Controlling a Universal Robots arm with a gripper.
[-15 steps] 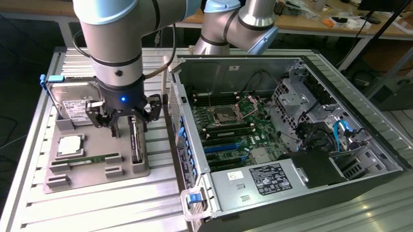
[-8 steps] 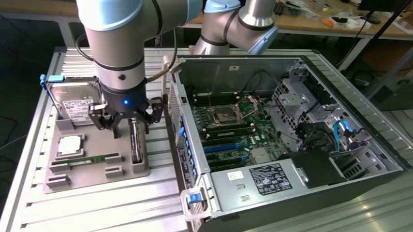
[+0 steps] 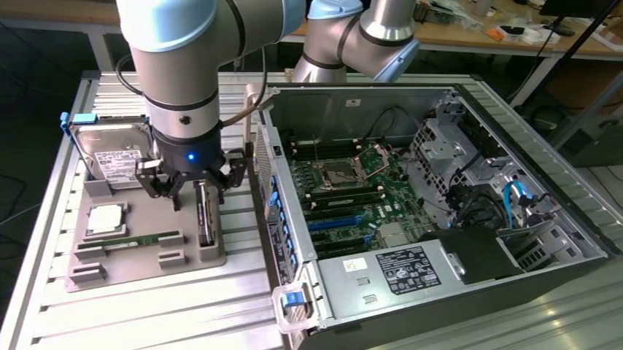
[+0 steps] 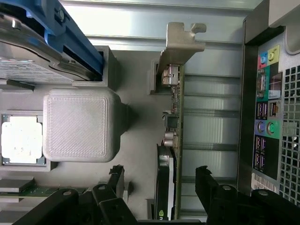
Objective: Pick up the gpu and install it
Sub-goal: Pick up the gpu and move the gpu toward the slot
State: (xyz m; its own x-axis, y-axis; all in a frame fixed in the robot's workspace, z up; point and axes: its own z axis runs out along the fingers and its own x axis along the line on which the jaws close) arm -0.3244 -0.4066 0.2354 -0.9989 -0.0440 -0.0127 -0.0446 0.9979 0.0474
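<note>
The gpu (image 3: 203, 219) stands on its long edge in a slot of the gray holder tray (image 3: 146, 262) on the tabletop (image 3: 146, 321), just beside the open computer case (image 3: 438, 117), on the exterior view's left. The tool (image 3: 192, 191) hangs directly above it, jaws wide, a finger to each side and nothing held. The card looks light, stiff and fragile. It is best pinched across its flat faces near the middle, away from the metal bracket (image 4: 180, 42).

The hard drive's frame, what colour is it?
The hard drive's frame is bright blue. The wrist view shows it best.
</note>
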